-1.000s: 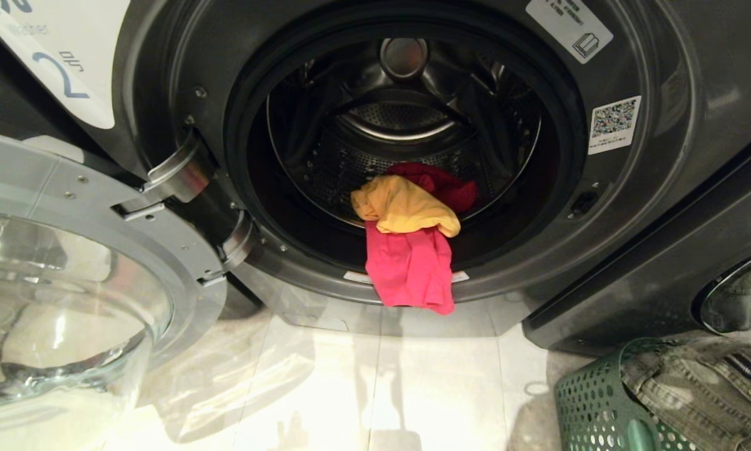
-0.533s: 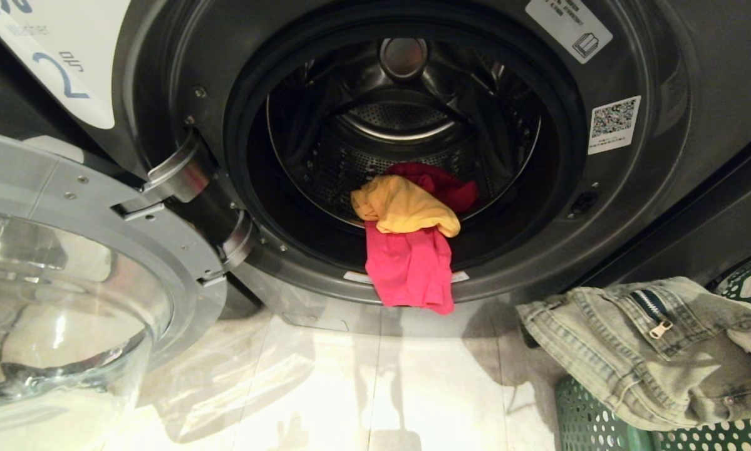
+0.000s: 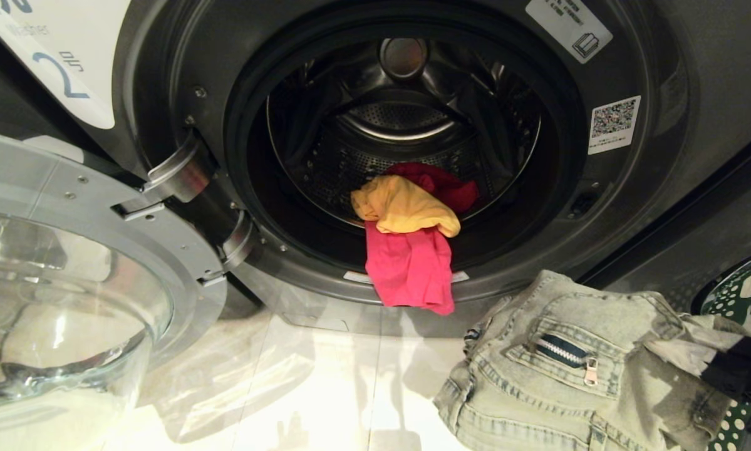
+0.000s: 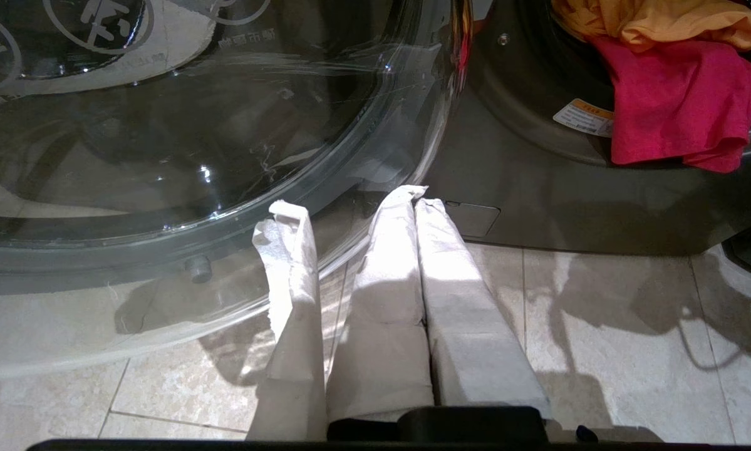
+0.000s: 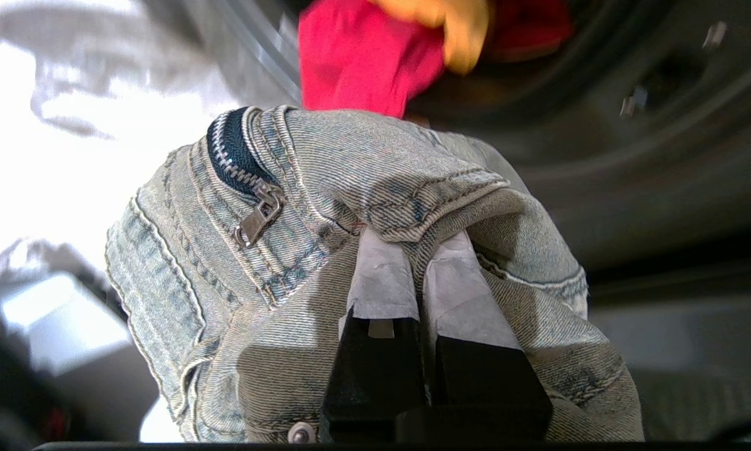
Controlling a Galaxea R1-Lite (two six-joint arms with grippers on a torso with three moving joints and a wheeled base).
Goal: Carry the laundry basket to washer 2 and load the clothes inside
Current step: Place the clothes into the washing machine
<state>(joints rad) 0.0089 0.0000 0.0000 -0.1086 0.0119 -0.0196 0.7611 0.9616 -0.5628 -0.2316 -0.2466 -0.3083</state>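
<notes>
Washer 2 (image 3: 607,207), dark grey with a white label bearing a 2 (image 3: 62,69), stands with its drum open. The clothes (image 3: 409,241), pink-red fabric with a yellow piece on top, hang over the drum's lower lip; they also show in the left wrist view (image 4: 682,100). My right gripper (image 5: 420,250) is shut on a fold of a pale denim garment (image 3: 575,369), which hangs low to the right of the opening. Only a sliver of the green laundry basket (image 3: 735,426) shows at the bottom right. My left gripper (image 4: 413,199) is shut and empty, low over the floor tiles.
The washer's glass door (image 3: 68,282) stands swung open on the left, and my left gripper sits next to its rim (image 4: 325,250). Another dark grey washer (image 3: 694,250) stands at the right. Pale floor tiles (image 3: 350,388) lie in front of the opening.
The denim garment has come up out of the basket and swung left toward the washer's opening. The pink and yellow clothes and the left arm have not moved.
</notes>
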